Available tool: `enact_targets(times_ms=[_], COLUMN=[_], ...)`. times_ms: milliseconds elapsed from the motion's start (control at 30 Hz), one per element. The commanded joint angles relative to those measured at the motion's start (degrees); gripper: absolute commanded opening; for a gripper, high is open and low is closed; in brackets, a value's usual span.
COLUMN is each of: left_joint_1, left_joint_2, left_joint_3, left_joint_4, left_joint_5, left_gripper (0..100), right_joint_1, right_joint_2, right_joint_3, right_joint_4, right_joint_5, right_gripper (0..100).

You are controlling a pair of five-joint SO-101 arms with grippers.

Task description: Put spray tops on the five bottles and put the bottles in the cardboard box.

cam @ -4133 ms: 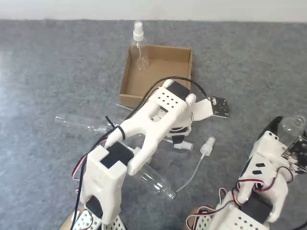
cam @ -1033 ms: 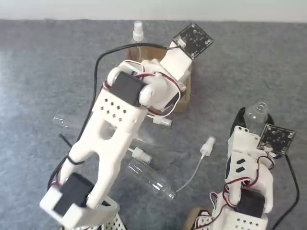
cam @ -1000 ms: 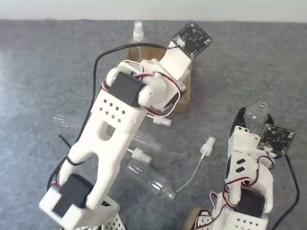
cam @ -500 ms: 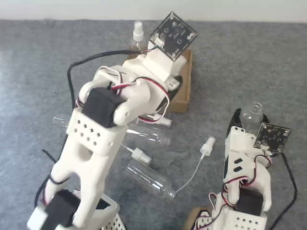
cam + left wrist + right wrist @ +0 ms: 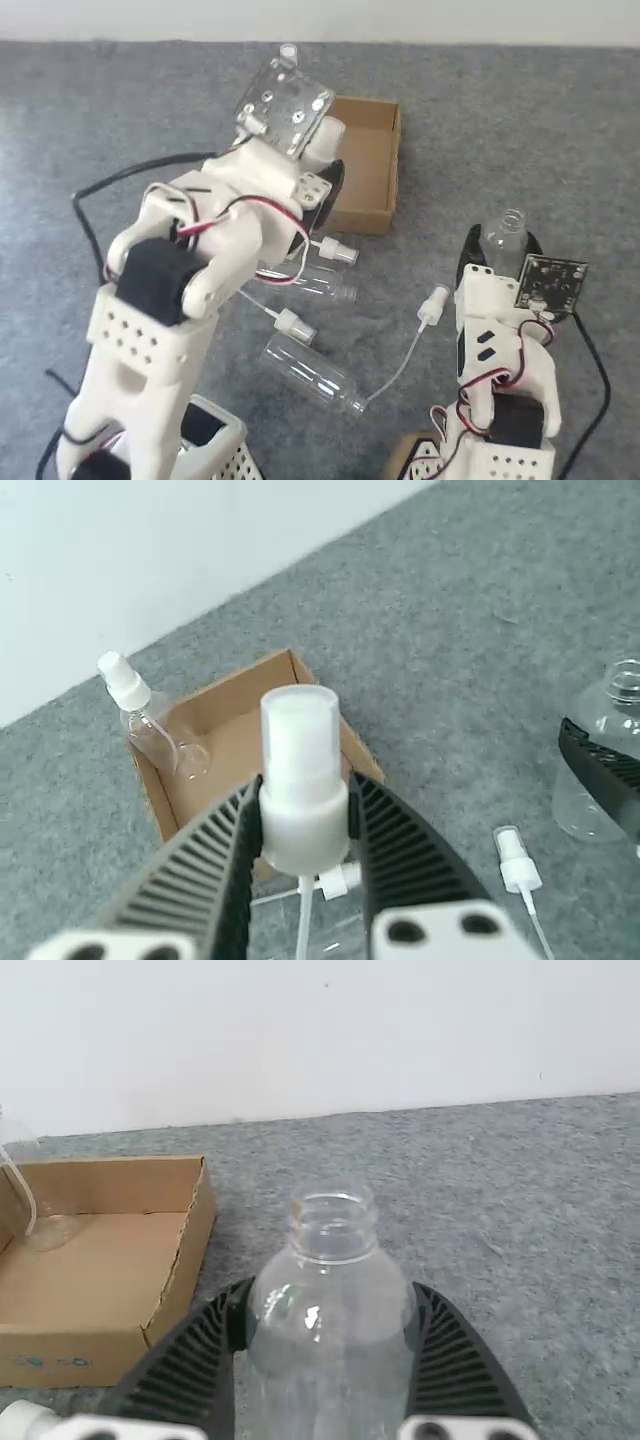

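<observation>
My left gripper is shut on a white spray top, its tube hanging down. In the high view this gripper hangs at the near left side of the cardboard box. My right gripper is shut on an upright clear bottle with an open neck, which stands at the right, apart from the box. A capped bottle stands in the box's far left corner.
On the grey carpet lie two clear bottles and loose spray tops, one with a long tube. The left arm's body covers much of the left middle.
The left arm has swung from over the box's right side toward its left, carrying the spray top. The right gripper has shifted the open bottle left and slightly farther away.
</observation>
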Motion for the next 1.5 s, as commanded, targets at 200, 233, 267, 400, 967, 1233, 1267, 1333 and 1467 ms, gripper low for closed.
enact_targets(times_ms=[200, 233, 267, 400, 967, 1233, 1267, 1333, 1467], left_joint_1=[-0.4, -0.4, -0.4, -0.6, -6.3, -6.4, -6.4, -6.4, -6.5], left_joint_2=[-13.8, -14.9, -16.1, -20.1, -36.6, -44.9, -45.7, -47.2, -49.6], left_joint_3=[14.0, 15.1, 16.0, 19.6, 36.1, 42.6, 42.6, 43.1, 44.4], left_joint_4=[-9.8, -10.4, -10.8, -12.5, -22.9, -26.3, -26.1, -26.0, -26.2], left_joint_5=[3.0, 3.1, 3.1, 3.7, 12.9, 13.7, 14.1, 14.1, 14.1], left_gripper=[1, 1, 1, 1, 1, 1, 1, 1, 1], right_joint_1=[-3.3, -3.7, -4.1, -4.4, -13.6, -21.3, -21.3, -21.3, -21.3], right_joint_2=[-0.9, -0.9, -0.9, -0.9, -0.8, -0.8, -0.8, -0.8, -0.8], right_joint_3=[-0.6, -0.6, -0.6, -0.6, 0.3, 4.5, 4.7, 5.1, 5.6], right_joint_4=[-0.1, -0.1, -0.1, -0.1, -0.7, -5.0, -5.3, -6.4, -7.8], right_joint_5=[0.9, 0.9, 0.9, 0.9, 4.0, 11.1, 11.1, 11.1, 10.9], right_gripper=[8.6, 8.6, 8.6, 8.6, 8.6, 8.6, 8.6, 8.6, 8.6])
